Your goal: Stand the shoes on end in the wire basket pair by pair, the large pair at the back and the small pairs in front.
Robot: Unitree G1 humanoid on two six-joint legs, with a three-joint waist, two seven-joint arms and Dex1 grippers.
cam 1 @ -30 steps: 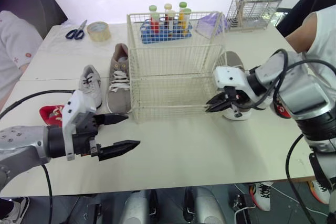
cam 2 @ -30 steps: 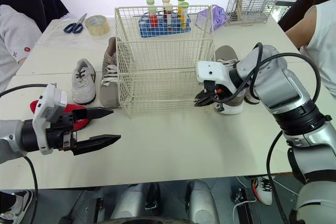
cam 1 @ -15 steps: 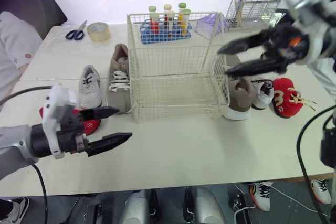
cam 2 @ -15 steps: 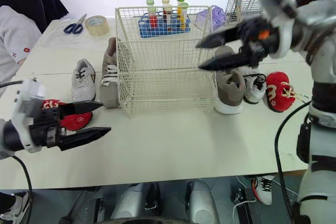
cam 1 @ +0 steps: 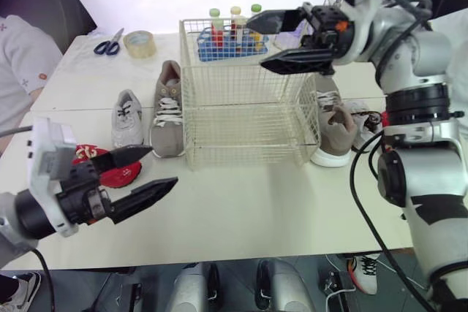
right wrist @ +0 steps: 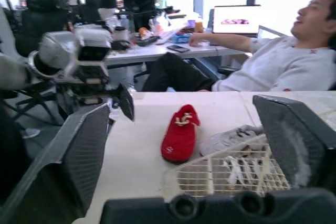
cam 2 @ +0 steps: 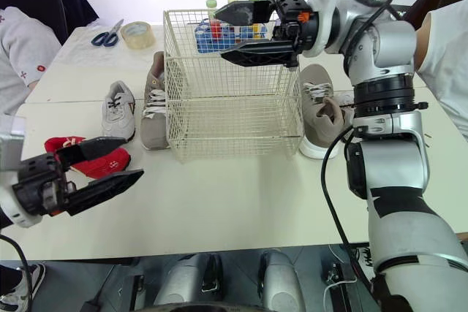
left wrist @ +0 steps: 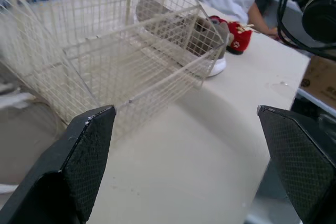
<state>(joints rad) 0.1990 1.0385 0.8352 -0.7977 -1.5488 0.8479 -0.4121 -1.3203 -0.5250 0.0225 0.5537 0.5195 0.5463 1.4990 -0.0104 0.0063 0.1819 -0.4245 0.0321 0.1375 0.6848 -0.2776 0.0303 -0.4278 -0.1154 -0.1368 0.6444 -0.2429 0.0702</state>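
- Left gripper (cam 1: pixel 162 166): fingers spread, holding nothing, well above the table's front.
- Red slipper (cam 1: pixel 121 175): flat, just behind it.
- Small grey-white sneaker (cam 1: pixel 127 118), large taupe lace-up (cam 1: pixel 168 111): flat, side by side, left of the basket.
- Wire basket (cam 1: pixel 248 129): cream, upright.
- Right gripper (cam 1: pixel 256 42): fingers spread, holding nothing, at the basket's top.
- Second taupe shoe (cam 1: pixel 335 133): flat, just right of the basket.

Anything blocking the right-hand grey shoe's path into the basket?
The basket looks empty, but its side wall stands right beside the grey shoe, and the open right gripper hangs over the top opening.
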